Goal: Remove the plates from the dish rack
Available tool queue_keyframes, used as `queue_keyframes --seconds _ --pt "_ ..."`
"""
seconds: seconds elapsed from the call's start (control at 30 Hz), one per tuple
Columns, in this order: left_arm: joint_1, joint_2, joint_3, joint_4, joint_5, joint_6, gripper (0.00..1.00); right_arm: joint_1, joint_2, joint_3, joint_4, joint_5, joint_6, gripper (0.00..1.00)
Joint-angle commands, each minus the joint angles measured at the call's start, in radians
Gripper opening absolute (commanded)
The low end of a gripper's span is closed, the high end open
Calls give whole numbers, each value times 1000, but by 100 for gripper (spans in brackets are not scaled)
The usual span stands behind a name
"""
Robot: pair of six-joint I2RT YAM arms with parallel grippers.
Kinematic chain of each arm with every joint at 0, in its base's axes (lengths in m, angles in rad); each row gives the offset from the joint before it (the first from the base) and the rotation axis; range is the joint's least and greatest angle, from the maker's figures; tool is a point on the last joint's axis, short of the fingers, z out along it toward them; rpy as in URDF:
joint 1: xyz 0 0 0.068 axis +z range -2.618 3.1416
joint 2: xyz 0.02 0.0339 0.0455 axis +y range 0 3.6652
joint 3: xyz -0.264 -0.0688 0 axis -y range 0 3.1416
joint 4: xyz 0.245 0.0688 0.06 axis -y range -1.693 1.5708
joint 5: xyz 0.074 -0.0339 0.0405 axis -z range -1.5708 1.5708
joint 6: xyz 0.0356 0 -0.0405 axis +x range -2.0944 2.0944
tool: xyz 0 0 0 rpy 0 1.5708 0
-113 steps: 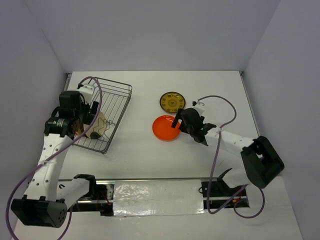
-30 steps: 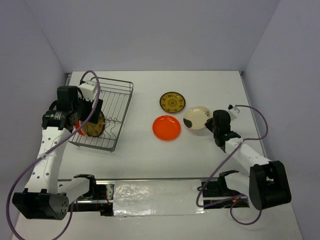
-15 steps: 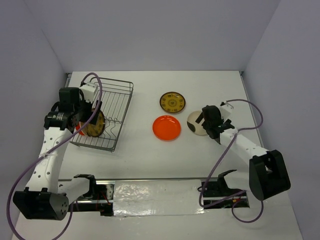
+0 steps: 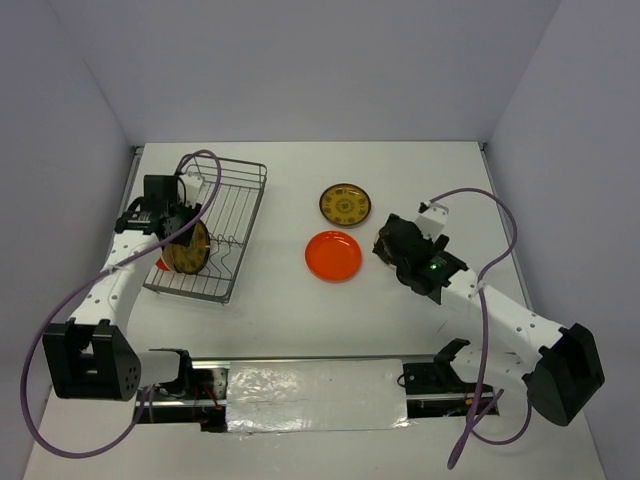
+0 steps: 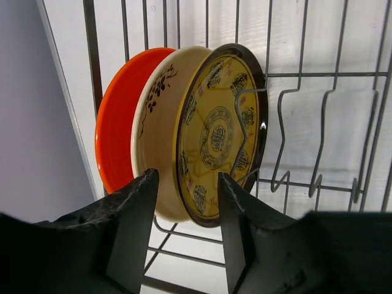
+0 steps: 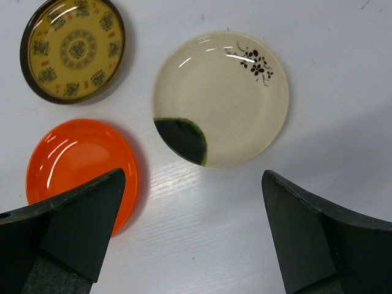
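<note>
Plates are split three and three. The left wrist cam shows what the overhead shot barely does: racked orange plate [image 5: 116, 116], racked cream plate [image 5: 156, 116] and racked patterned plate [image 5: 214, 131] stand on edge, packed together, in the dish rack [image 4: 238, 200] at the left of the overhead frame. A wavy divider wire crosses the patterned face, and bare dividers stand to the right. The left arm reaches up from lower left. Left gripper [image 5: 187, 177] has its fingers partway apart, straddling the near rims of the cream and patterned ones; can't tell if they touch.

The right wrist cam shows the blotched cream plate [image 6: 222, 98] flat on the table [image 6: 343, 49]. Overhead, the right arm's wrist hides it. That arm runs diagonally from lower right toward centre. Right gripper [image 6: 193, 176] hangs over the plate, spread wide, holding nothing. Flat patterned plate [image 6: 72, 50] and flat orange plate [image 6: 76, 162] lie to its left, none touching, with bare tabletop below.
</note>
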Motion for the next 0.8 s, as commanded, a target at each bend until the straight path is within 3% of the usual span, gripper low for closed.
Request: queue_keyframes --seconds 0.0,0.2,0.47,0.77 --pt "2 25 -22 78 -38 -30 55 45 -22 30 -43 64 16 100" --pt "2 44 -39 104 -72 -59 47 122 -37 84 -112 126 36 100" --pt "2 27 21 49 -60 -71 5 192 -74 133 -175 172 64 100" --pt "2 -101 251 -109 -3 -16 0 242 -74 133 -38 51 -22 100"
